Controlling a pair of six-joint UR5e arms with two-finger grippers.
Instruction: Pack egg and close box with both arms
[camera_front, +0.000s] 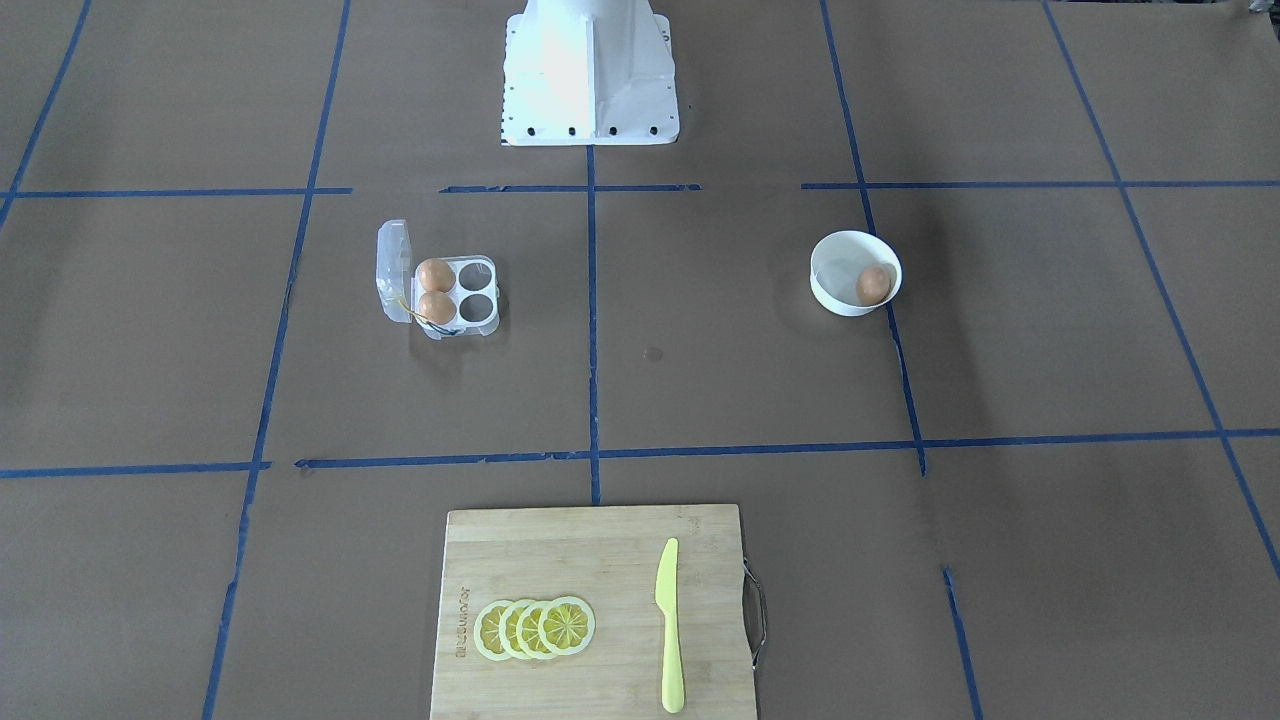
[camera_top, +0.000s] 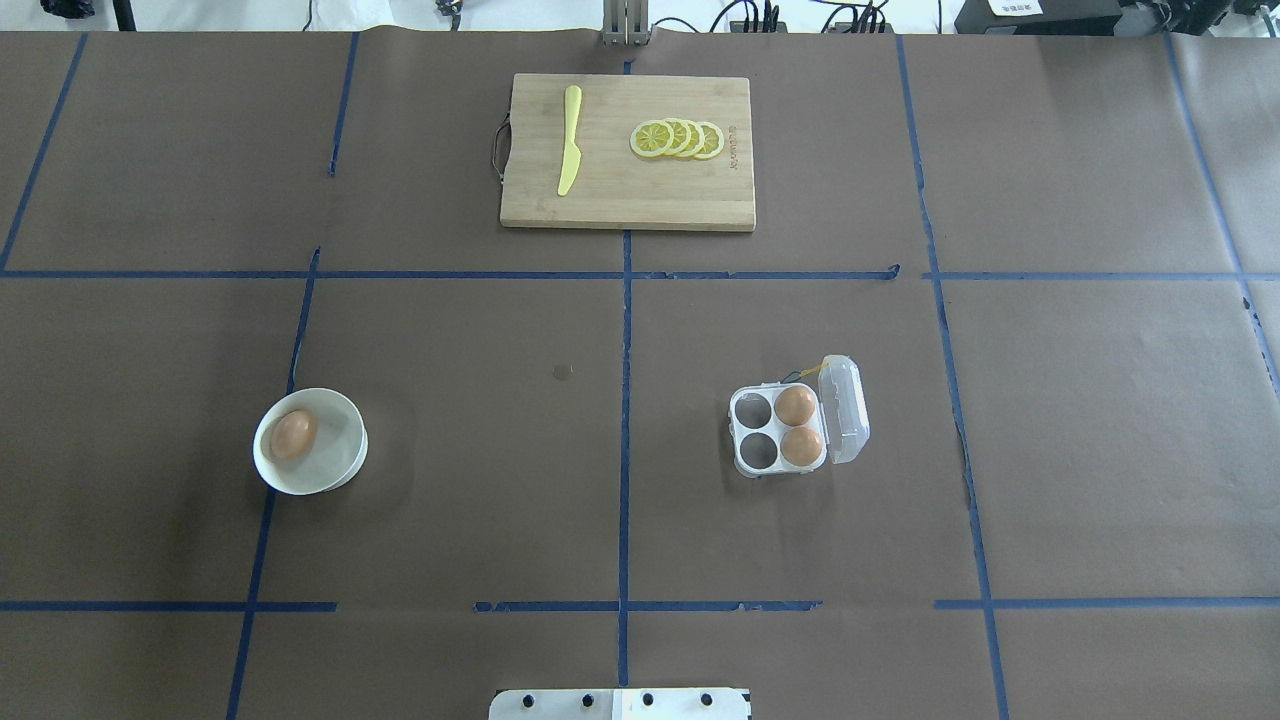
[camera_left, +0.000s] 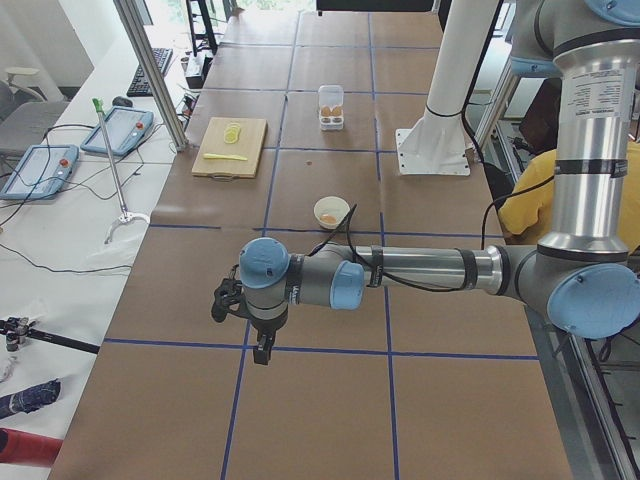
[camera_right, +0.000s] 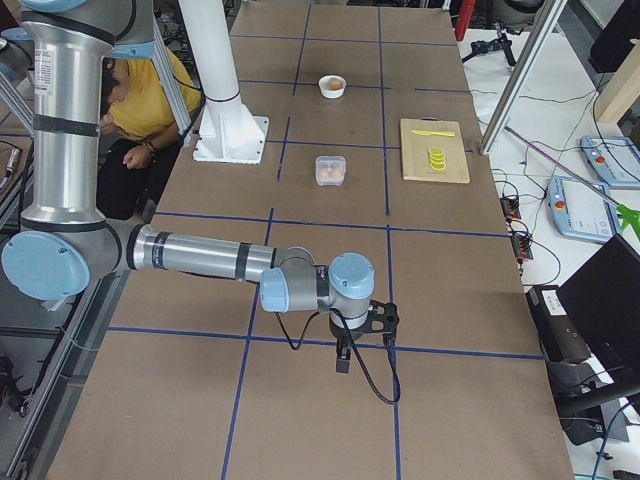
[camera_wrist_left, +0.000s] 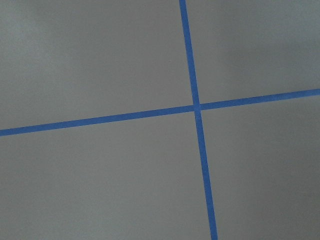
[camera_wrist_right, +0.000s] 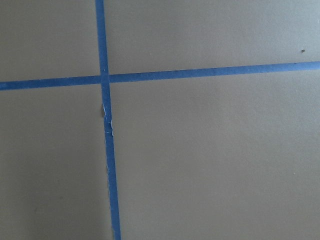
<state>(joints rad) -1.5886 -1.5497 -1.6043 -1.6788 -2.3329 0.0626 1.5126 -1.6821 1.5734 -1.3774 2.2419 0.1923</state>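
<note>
The clear egg carton (camera_top: 775, 430) lies open on the right half of the overhead view, its lid (camera_top: 845, 410) tipped back. Two eggs (camera_top: 797, 405) fill the cells beside the lid, and the other two cells are empty. The third egg (camera_top: 293, 434) lies in a white bowl (camera_top: 335, 470) on the left. My left gripper (camera_left: 262, 350) hangs near the table's left end, far from the bowl. My right gripper (camera_right: 342, 358) hangs near the right end, far from the carton (camera_right: 330, 170). I cannot tell whether either is open or shut.
A wooden cutting board (camera_top: 640, 200) with lemon slices (camera_top: 678, 138) and a yellow knife (camera_top: 569, 155) lies at the far middle. The white pedestal (camera_front: 588, 90) stands at the robot's side. Both wrist views show only brown paper and blue tape lines.
</note>
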